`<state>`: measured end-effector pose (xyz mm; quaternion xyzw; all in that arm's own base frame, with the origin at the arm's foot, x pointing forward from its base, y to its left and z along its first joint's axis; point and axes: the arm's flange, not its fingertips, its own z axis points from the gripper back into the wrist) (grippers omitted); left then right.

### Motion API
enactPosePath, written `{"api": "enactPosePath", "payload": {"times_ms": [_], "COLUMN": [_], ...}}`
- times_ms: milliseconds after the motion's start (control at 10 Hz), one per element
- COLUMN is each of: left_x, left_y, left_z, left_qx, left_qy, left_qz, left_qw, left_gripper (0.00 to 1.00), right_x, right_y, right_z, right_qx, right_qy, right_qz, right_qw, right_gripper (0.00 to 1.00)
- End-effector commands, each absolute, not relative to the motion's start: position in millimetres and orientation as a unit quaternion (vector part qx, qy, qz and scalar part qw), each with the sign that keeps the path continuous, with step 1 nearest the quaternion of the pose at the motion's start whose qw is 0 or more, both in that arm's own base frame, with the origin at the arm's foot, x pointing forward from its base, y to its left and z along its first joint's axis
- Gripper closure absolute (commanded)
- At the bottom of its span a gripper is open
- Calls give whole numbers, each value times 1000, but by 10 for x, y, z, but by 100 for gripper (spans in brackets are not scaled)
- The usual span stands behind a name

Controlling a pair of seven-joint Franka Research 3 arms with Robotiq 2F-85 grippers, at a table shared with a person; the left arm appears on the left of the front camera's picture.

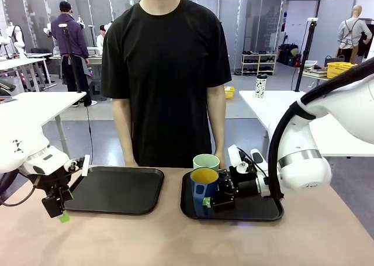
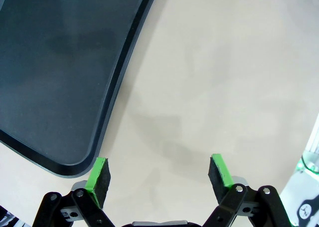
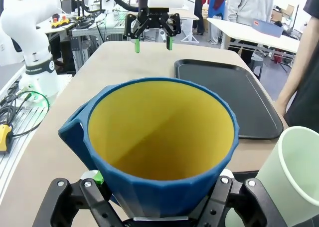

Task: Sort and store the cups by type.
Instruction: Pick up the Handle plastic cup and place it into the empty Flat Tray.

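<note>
My right gripper [image 1: 219,200] is clamped on the blue mug [image 1: 204,184], green tumbler [image 1: 206,161] beside it; left gripper [image 2: 159,179] gapes empty. Sorting barely begun.

Beige table [image 1: 175,237], 2 black trays on it, left tray [image 1: 117,190], right tray [image 1: 257,210] well apart

Bright, even overhead light; sharp.

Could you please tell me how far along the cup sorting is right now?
Nothing looks sorted yet: the left tray is bare. The right gripper is shut on the blue mug, on the right tray beside the green tumbler. The left gripper is open.
</note>
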<state>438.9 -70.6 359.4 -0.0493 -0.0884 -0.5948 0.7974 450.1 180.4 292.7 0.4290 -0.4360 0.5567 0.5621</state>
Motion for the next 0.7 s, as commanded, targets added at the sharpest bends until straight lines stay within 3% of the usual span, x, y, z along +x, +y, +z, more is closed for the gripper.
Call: {"api": "enactPosePath", "payload": {"times_ms": [0, 100, 200, 600], "left_x": [4387, 4387, 4387, 4387], "left_y": [-679, -679, -679, -679], "left_z": [3592, 3592, 3592, 3592], "left_qx": [-54, -54, -54, -54], "left_qy": [-95, -95, -95, -95], "left_qz": [-601, -601, -601, -601], "left_qw": [792, 792, 792, 792], "left_gripper": [0, 0, 0, 0], "right_x": [4515, 4515, 4502, 4184], "right_y": [1802, 1802, 1800, 2341], "right_z": [2909, 2909, 2917, 2808], "right_qx": [432, 432, 429, 441], "right_qy": [-439, -439, -436, -448], "right_qz": [557, 557, 556, 550], "right_qw": [557, 557, 563, 550], "right_gripper": [36, 36, 26, 26]}}
